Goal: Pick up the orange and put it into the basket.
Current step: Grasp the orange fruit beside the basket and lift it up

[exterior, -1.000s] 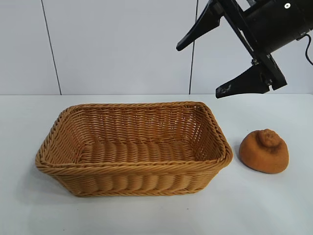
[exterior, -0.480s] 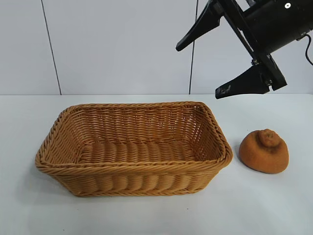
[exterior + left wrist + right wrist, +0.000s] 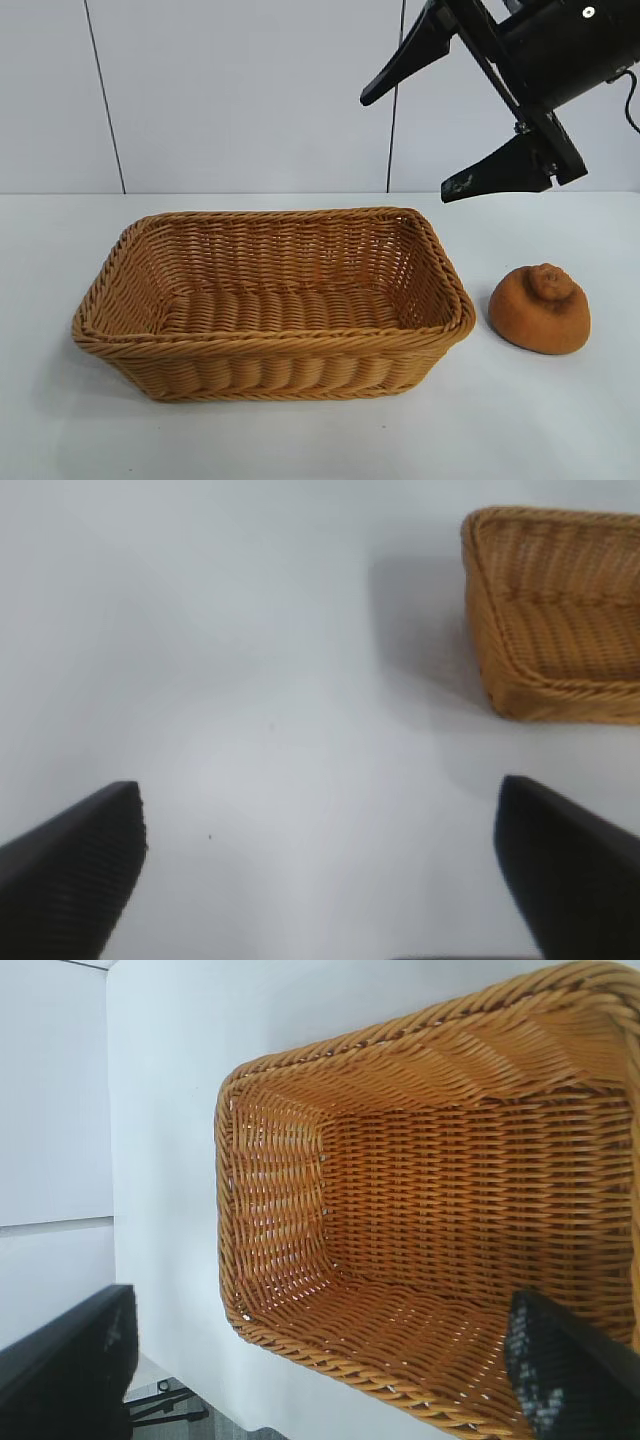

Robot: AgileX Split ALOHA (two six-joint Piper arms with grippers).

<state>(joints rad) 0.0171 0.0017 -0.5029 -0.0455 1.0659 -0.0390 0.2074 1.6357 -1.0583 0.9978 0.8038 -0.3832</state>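
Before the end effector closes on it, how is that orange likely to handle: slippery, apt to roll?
The orange looks matte and rough-skinned, so it probably grips well rather than slipping. It sits flattened on the table, so a nudge would more likely slide or rock it than roll it far. The knobby bump on top could make a squeeze there uneven.

Tan-golden woven basket [image 3: 270, 345], dull orange-brown orange [image 3: 540, 310], white table [image 3: 540, 420].

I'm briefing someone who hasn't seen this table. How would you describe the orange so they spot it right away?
Find the big woven basket in the middle of the white table. Just beside its right end, apart from it, sits the orange. It is the only small loose lump there: dull orange-brown, rough-skinned, with a knobby bump on top.
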